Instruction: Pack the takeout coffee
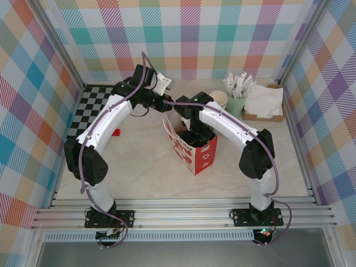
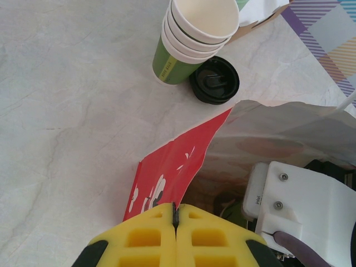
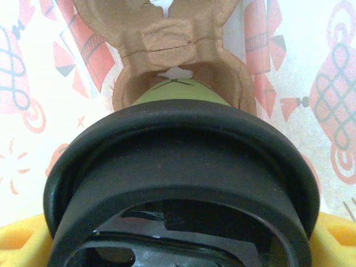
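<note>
1. Yellow fingers (image 2: 144, 239) of the left gripper (image 2: 175, 214): pressed flat together with no gap, pinching the top edge of the red-and-white printed paper bag (image 2: 172, 161).
2. Down inside that bag, at the right gripper (image 3: 178, 245): yellow pads (image 3: 19, 245) spread to lid width, one against each side, clamped on the takeout coffee (image 3: 178, 161), a small dark-green paper cup under a round black plastic lid.
3. Base of the cup down at a pocket of the brown moulded-pulp carrier (image 3: 178, 39); cannot tell whether seated in it or just above.
4. On the pale marbled table (image 2: 67, 111) beyond the bag: a stack of lidless green paper cups with white insides (image 2: 192, 39), with a loose black plastic lid (image 2: 214, 80) just beside its foot.
5. Further right: a pale-green cup of white-wrapped sticks (image 1: 236, 100) and an open cardboard box of white napkins (image 1: 264, 105).
6. Far left: a black-and-white checkered mat (image 1: 97, 100), and near it a small red item (image 1: 115, 132), too small to identify.
7. In the way: the right arm's white wrist housing (image 2: 300, 206) crowding the bag's mouth, with the printed bag walls close around the cup.
8. Lower cup wall hidden behind its own lid; right pads cut off at the frame's bottom corners.
</note>
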Robot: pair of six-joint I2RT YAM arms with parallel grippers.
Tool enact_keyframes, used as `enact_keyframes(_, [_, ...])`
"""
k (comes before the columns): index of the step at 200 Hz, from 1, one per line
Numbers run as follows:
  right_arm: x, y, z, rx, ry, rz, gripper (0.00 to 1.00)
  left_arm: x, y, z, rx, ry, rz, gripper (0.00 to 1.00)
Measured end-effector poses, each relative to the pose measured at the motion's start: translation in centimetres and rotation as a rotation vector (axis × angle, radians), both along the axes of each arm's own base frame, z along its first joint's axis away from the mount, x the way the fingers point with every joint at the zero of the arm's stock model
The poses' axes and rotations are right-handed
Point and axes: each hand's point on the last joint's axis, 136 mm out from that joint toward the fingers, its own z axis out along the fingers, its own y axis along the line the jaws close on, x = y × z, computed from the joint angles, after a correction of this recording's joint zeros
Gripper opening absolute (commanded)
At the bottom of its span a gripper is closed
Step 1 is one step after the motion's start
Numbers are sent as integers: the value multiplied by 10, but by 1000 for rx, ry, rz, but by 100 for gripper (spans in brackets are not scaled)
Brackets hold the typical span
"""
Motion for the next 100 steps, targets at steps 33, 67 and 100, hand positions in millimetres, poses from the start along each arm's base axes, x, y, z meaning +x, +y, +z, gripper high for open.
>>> enact_keyframes(33, [2,2,-4,5,-5,0,34,0,0,0,0,0,0,0])
enact_keyframes(67, [2,0,-11,1,-1,-5,34,0,0,0,0,0,0,0])
enact_keyframes(100, [3,0,-15,0,0,-5,33,0,0,0,1,0,1,0])
